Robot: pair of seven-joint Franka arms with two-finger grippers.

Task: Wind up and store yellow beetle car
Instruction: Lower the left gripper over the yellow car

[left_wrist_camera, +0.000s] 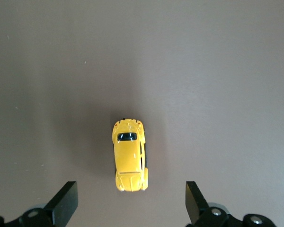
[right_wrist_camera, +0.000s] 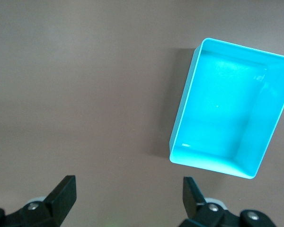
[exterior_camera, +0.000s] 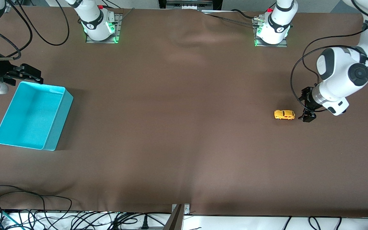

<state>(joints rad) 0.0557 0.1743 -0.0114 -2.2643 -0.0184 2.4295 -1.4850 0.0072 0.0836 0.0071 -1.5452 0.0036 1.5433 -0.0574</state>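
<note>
Bench scene with two arms. No legible writing or brand shows on any item. The yellow beetle car point(exterior_camera: 284, 114) stands on its wheels on the brown bench point(exterior_camera: 177, 127), toward the left arm's end. The left gripper point(exterior_camera: 306, 108) is still well above the bench, short of the car, jaws wide apart and touching nothing. The right gripper point(exterior_camera: 27, 74) waits high above the bench, near the teal bin point(exterior_camera: 56, 127), at the right arm's end, jaws likewise apart and empty.
</note>
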